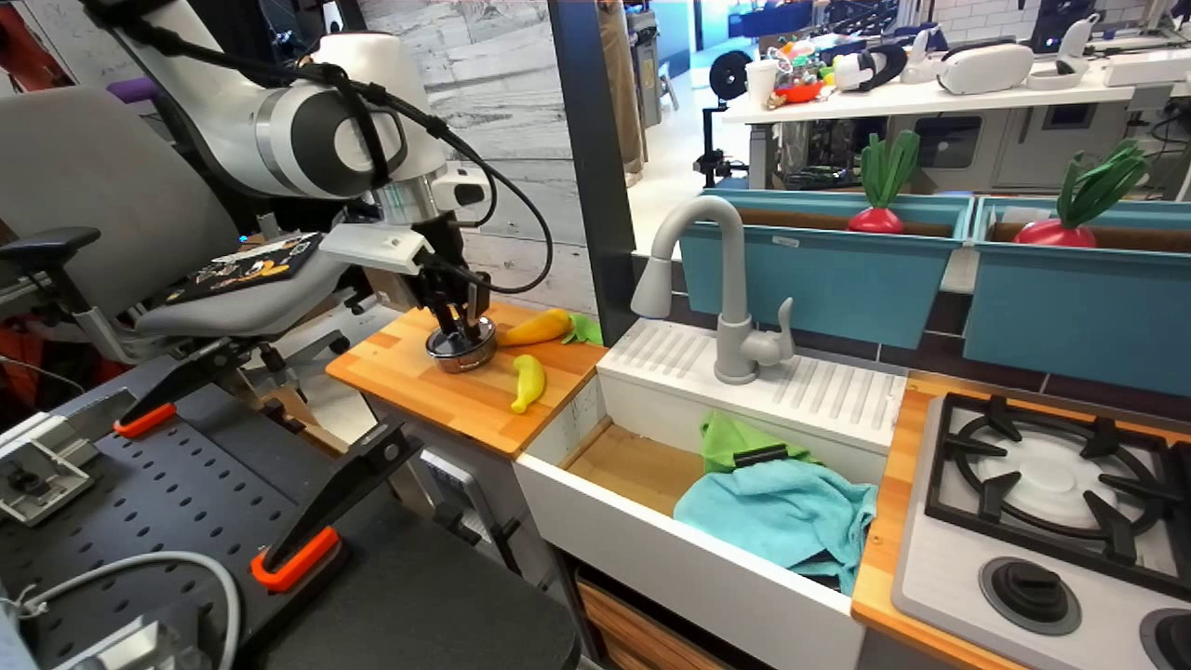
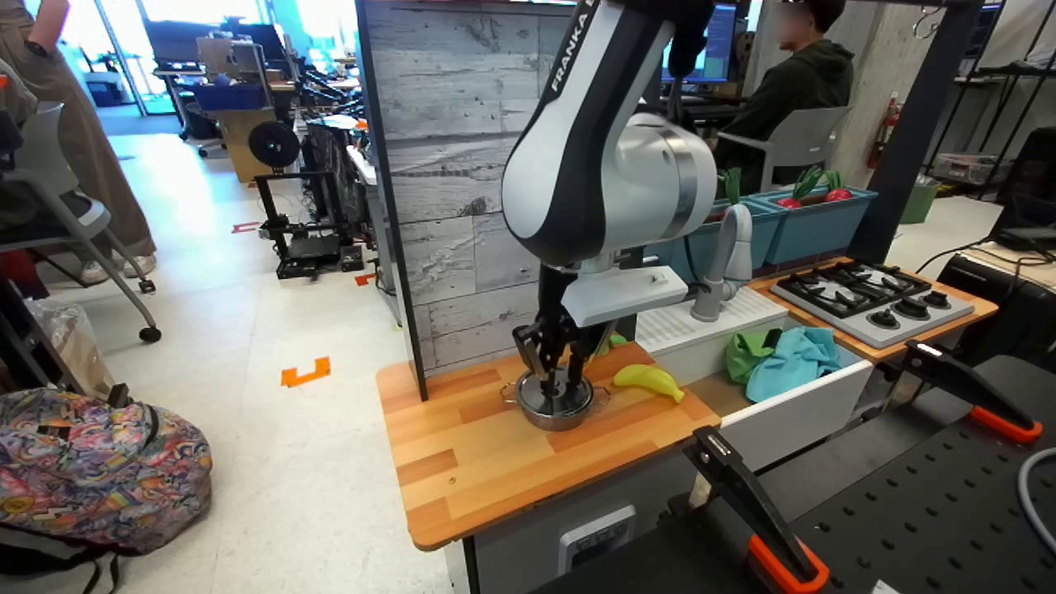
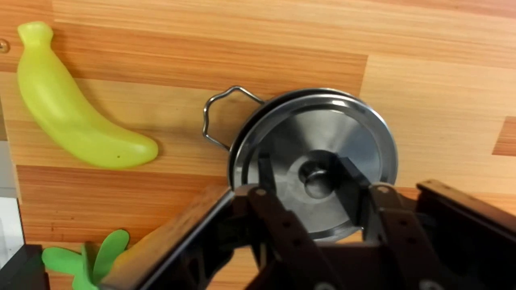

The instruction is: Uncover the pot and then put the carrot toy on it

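Pot (image 2: 555, 421): upright on the worktop (image 2: 487, 474) and covered; a wire handle (image 3: 206, 117) juts from its side.
Lid (image 3: 306, 129): on the pot, a dark crescent of pot rim showing along one edge; whether it sits flat or slightly askew, I cannot tell.
Knob (image 3: 318, 184): at the lid's centre, between the jaws.
Jaws: parted, one to each side of the knob, low over the lid, with no grip on anything to be seen; the wrist view shows a plain gap on one side, and contact on the other cannot be made out.
Uncovering: judged to be at its start, lined up on the knob but with the lid on; left to do are closing on the knob, lifting the lid and setting it aside.
Carrot toy (image 1: 538, 328): lying on the worktop just beside the pot, toward the wall panel (image 1: 521, 93), green leaves (image 1: 588, 328) pointing away from the pot; mostly hidden in the wrist view.
Carrot placing: not yet done; it would follow once the pot is bare.
Banana toy (image 3: 76, 112): lying near the pot on the handle side, apart from it; likely no part of the job.
Sink (image 1: 670, 577): next to the worktop, a blue cloth (image 1: 777, 512) and a green cloth (image 1: 730, 437) inside.
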